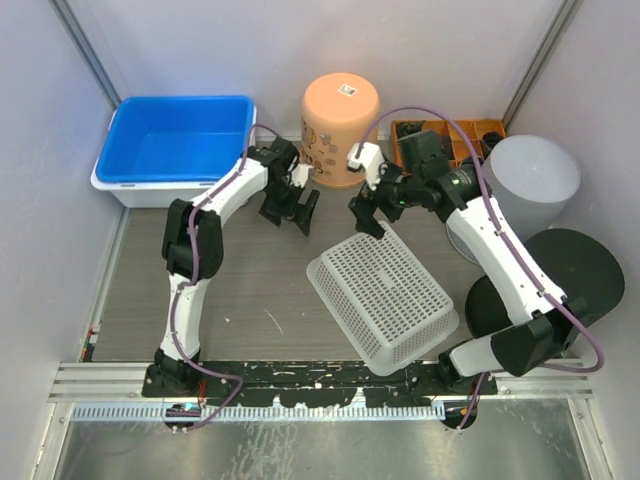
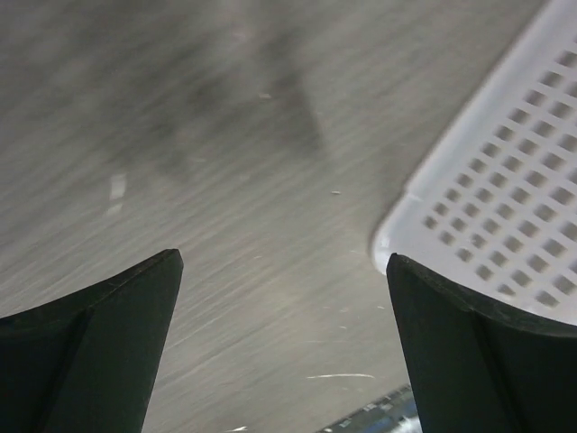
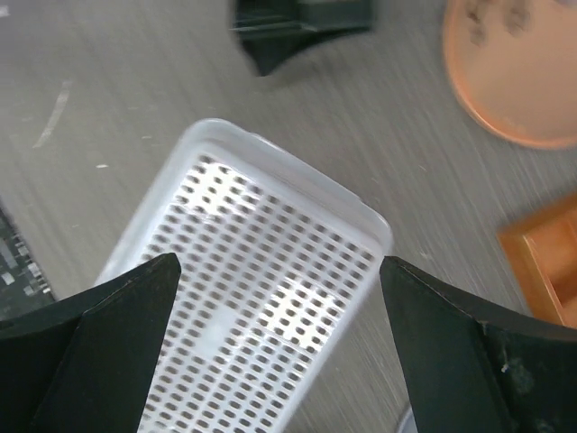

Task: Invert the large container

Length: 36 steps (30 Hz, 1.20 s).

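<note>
Basket [image 1: 383, 296] sits mid-table, base up — flip looks done; left gripper [image 1: 290, 216] and right gripper [image 1: 366, 218] hang splayed and empty near its far corner — next move: just pull clear.

I'm working in a robot test cell, a lab bench set-up. Plain pale partition walls [image 1: 40, 150] box me in from nine round to three o'clock. Down at six o'clock an aluminium rail [image 1: 100, 378] carries both my arm bases, and a purple cable [image 1: 420, 110] loops loose above my right arm. The wood-grain table [image 1: 250, 300] holds mismatched props. There's a blue tub [image 1: 175, 140] at ten, an orange bucket [image 1: 340, 125] with a printed sticker [image 1: 350, 90] at twelve, a grey drum [image 1: 535, 180] at two and a white perforated basket [image 1: 385, 295] in the middle.
</note>
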Each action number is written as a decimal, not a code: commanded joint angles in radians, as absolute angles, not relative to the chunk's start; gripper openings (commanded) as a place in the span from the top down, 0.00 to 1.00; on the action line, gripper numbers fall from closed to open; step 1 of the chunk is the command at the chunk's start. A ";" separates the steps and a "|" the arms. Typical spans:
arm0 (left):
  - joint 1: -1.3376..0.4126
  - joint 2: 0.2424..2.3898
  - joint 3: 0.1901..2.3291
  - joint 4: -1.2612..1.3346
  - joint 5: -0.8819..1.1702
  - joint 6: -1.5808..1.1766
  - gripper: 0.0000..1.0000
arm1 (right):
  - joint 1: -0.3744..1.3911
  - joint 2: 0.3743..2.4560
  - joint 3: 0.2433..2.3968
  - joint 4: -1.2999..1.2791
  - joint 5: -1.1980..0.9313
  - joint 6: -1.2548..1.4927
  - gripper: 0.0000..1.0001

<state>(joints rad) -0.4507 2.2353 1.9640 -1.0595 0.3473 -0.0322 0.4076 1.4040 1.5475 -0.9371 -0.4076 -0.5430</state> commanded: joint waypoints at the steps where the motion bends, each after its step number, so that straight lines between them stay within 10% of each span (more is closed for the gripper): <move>1: -0.462 2.067 2.036 -0.985 0.020 0.006 0.01 | 0.592 1.434 1.649 -1.045 -0.492 -0.584 0.00; 11: -0.378 1.763 2.406 -1.037 -0.343 0.364 0.01 | 1.053 1.515 1.283 -0.852 -0.293 -0.642 0.00; 22: -0.153 1.823 2.479 -1.427 0.006 0.450 0.01 | 1.023 1.617 0.813 -0.246 0.365 -0.635 0.00; 36: -0.093 2.031 2.436 -1.465 0.238 0.801 0.01 | 0.834 1.498 0.744 -0.326 0.418 -0.667 0.00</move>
